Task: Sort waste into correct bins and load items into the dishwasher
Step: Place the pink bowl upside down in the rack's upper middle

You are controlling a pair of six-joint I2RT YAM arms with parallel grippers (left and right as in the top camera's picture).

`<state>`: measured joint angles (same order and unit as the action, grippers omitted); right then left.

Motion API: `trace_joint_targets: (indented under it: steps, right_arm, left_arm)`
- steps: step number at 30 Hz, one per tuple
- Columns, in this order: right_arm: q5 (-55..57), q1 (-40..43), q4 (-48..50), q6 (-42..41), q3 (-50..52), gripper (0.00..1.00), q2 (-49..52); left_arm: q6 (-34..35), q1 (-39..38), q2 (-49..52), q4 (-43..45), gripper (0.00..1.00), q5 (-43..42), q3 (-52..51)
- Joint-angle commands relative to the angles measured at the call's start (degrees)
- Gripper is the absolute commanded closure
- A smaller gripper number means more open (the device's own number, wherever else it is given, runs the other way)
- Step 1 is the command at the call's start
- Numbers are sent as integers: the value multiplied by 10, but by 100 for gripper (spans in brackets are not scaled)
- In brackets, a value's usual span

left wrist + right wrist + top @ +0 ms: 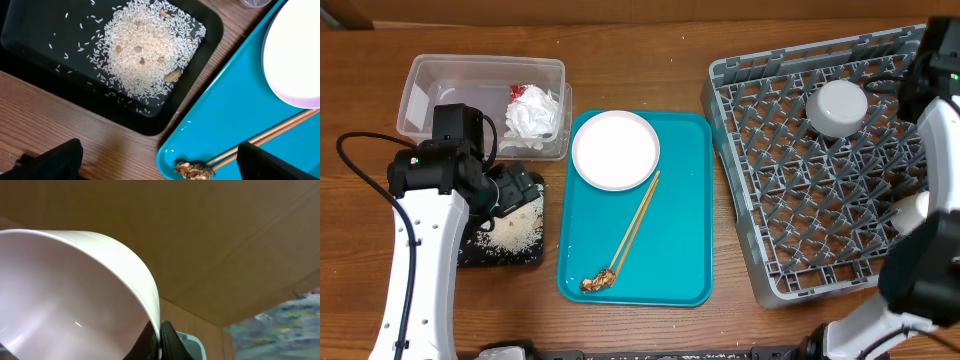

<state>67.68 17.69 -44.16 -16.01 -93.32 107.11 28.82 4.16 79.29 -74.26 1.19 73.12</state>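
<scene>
My left gripper [160,167] hangs open over the black tray [30,30], holding nothing. Loose rice [145,50] with small brown bits lies heaped in the black tray. A brown food scrap [194,170] sits at the tips of the wooden chopsticks [270,131] on the teal tray, next to the pale round plate [615,149]. Crumpled white paper with a red piece [533,110] lies in the clear tub [430,85]. My right gripper [160,335] is shut on the rim of a white bowl [65,295] over the grey dish rack [760,150].
A pale grey bowl [839,106] sits upside down in the far part of the rack. My right arm [935,90] reaches over the rack's right side. Brown cardboard [225,240] stands behind the table.
</scene>
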Motion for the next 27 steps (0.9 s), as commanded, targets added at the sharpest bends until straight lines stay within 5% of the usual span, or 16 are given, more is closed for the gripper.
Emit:
trace_joint_targets:
  steps: [1, 20, 24, 27]
  right_arm:
    - [28, 11, 2, 2, -4, 96, 45]
    - [-64, -69, -182, -158, -4, 96, 111]
    - [-124, -74, -218, -158, -4, 74, 109]
    - [-156, -74, -234, -158, -4, 70, 97]
  left_arm:
    - [10, 2, 1, 1, 0, 7, 5]
    - [10, 2, 1, 8, 0, 2, 5]
    - [10, 2, 1, 8, 0, 2, 5]
    - [9, 2, 1, 8, 0, 3, 5]
